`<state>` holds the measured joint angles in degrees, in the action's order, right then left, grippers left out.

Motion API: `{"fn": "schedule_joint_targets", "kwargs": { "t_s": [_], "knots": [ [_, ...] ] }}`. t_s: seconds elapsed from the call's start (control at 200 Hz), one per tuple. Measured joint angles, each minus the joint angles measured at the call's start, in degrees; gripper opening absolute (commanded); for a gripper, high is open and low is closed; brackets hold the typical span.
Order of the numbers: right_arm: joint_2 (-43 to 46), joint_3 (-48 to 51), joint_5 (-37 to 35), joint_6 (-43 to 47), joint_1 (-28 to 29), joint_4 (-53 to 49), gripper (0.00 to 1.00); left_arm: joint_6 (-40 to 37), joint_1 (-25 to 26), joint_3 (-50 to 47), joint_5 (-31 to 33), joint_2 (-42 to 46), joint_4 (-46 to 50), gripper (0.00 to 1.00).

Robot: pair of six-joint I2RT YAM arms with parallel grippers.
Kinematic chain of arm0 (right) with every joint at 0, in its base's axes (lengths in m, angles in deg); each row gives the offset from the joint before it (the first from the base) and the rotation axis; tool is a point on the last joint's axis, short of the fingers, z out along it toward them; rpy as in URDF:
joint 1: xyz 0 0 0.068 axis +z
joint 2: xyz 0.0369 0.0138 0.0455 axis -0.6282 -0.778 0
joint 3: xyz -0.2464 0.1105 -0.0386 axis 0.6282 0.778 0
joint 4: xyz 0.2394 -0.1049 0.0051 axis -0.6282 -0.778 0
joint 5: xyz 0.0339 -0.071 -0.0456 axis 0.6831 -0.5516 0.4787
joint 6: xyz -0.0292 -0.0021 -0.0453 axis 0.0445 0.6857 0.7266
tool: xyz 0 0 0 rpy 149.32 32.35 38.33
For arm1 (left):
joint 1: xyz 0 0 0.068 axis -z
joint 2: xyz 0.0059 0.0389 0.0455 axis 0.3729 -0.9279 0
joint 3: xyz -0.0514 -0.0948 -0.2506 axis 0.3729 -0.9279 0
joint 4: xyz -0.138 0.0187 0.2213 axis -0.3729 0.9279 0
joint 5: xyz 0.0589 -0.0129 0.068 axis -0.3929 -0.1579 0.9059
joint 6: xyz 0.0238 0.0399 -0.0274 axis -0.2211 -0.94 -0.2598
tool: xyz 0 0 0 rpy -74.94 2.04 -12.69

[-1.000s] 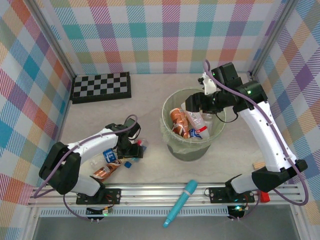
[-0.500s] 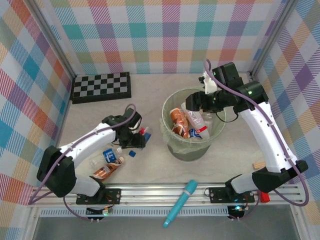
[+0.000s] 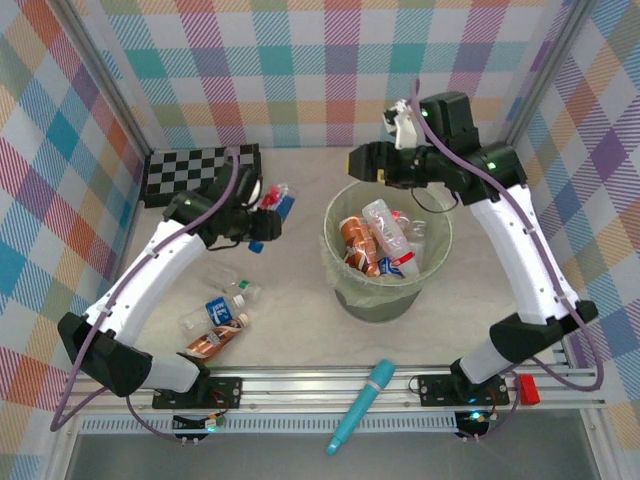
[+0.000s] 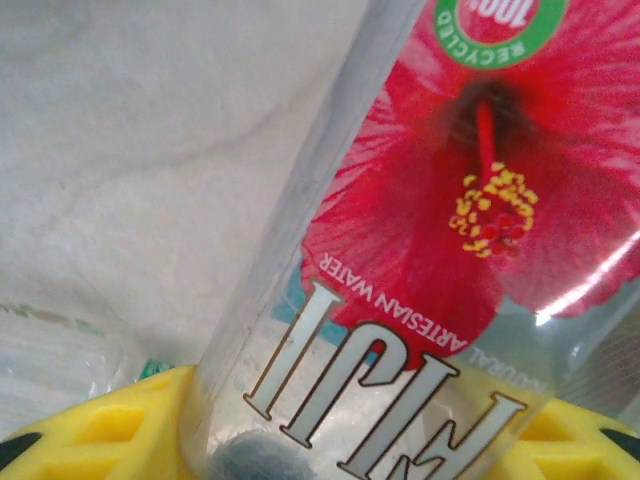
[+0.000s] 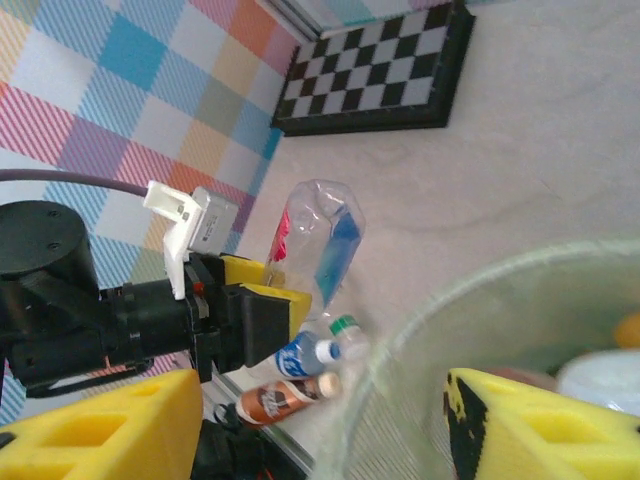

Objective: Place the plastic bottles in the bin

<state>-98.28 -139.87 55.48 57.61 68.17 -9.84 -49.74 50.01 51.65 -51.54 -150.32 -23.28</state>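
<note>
My left gripper (image 3: 258, 212) is shut on a clear plastic bottle (image 3: 277, 199) with a red flower label, held in the air left of the bin. In the left wrist view that bottle (image 4: 400, 250) stands between the yellow pads (image 4: 110, 430). The pale-green bin (image 3: 340, 270) holds several bottles (image 3: 385, 240). My right gripper (image 3: 364, 160) hangs open over the bin's far-left rim, nothing between its fingers (image 5: 100, 430). The right wrist view shows the held bottle (image 5: 320, 240) and the bin rim (image 5: 480, 280). Three bottles (image 3: 215, 320) lie on the table near the left arm's base.
The black-and-white checkerboard (image 3: 203, 172) lies at the back left, behind the left gripper. A teal pen-shaped tube (image 3: 362, 405) rests on the front rail. Plaid walls close in the table on three sides.
The left gripper lifted the red-label bottle off the table and carried it up and back, level with the bin's rim. The right gripper rose and shifted left to the bin's far-left rim.
</note>
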Motion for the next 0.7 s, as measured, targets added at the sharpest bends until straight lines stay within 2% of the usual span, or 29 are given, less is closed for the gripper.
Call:
{"fn": "schedule_joint_targets", "kwargs": {
  "t_s": [0.17,0.32,0.53,0.695],
  "knots": [
    [-6.4,-4.6,0.5,-2.5,3.6,4.4,0.83,1.2,-0.6,1.7,-3.6,1.4,-5.5,0.36],
    [-12.9,-9.6,0.5,-3.9,5.7,6.9,0.89,3.7,-0.6,1.7,-8.5,2.3,-11.4,0.35],
    [-18.6,-12.0,0.4,-5.5,6.8,8.3,0.91,5.6,-0.6,1.1,-12.3,2.5,-16.0,0.35],
    [-20.2,-12.0,0.5,-6.7,7.0,9.4,0.86,6.8,-0.5,0.4,-14.4,2.7,-18.1,0.34]
  ]
}}
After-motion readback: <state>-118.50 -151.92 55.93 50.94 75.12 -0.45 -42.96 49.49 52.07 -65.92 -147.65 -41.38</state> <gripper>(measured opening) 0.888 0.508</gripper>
